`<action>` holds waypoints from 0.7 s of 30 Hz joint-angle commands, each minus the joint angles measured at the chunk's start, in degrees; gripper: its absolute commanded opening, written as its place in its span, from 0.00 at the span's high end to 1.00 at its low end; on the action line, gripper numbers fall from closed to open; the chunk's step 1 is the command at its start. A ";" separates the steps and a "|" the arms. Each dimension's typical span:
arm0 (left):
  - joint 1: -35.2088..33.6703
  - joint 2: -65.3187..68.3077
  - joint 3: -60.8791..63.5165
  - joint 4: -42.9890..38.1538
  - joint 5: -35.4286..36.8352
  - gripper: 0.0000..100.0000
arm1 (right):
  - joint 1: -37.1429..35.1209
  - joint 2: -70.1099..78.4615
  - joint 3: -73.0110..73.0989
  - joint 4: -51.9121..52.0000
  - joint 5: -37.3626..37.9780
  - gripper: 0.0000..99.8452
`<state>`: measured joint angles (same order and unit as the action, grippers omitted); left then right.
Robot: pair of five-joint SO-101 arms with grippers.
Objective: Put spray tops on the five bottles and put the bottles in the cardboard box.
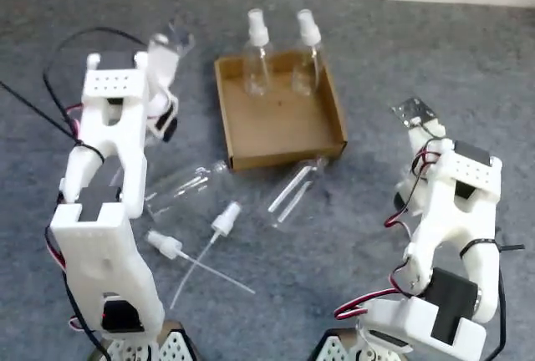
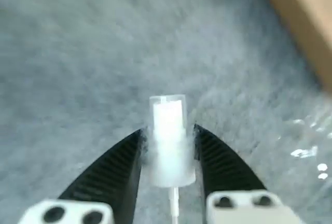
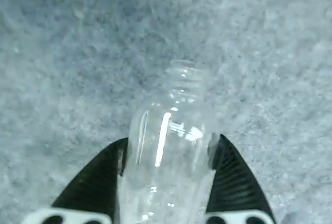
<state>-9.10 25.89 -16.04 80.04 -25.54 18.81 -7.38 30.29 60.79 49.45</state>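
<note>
My left gripper (image 2: 168,131) is shut on a white spray top (image 2: 167,112), its thin tube hanging below; from above this gripper (image 1: 164,53) is left of the cardboard box (image 1: 284,150). My right gripper (image 3: 168,143) is shut on a clear uncapped bottle (image 3: 174,120) with its threaded neck pointing away; from above it (image 1: 415,114) is right of the box. Two capped bottles (image 1: 257,53) (image 1: 308,50) stand in the box's far side. Two bare bottles (image 1: 180,185) (image 1: 292,190) lie in front of the box. Two loose spray tops (image 1: 226,217) (image 1: 165,246) lie nearer the arms.
Grey carpet covers the table (image 1: 468,60). The box's corner (image 2: 306,22) and part of a clear bottle (image 2: 311,151) are in the left wrist view. Cables run beside the left arm (image 1: 100,211). Open carpet stretches between the box and the right arm (image 1: 451,236).
</note>
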 commanded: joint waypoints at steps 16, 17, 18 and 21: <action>1.27 -0.22 3.21 -9.76 -0.44 0.82 | 0.75 -0.57 -0.13 -0.57 0.35 0.75; 1.36 0.13 4.00 -9.76 -0.53 0.82 | 0.84 -0.57 -0.13 -0.57 0.35 0.75; 1.27 0.92 4.26 -9.76 -0.53 0.82 | 0.84 -0.57 -0.13 -0.57 0.35 0.75; 1.27 4.09 4.62 -9.85 -0.70 0.82 | 0.84 -0.66 -0.13 -0.57 0.35 0.75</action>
<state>-9.01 28.00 -10.15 70.99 -25.80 18.81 -7.38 30.37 60.79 49.45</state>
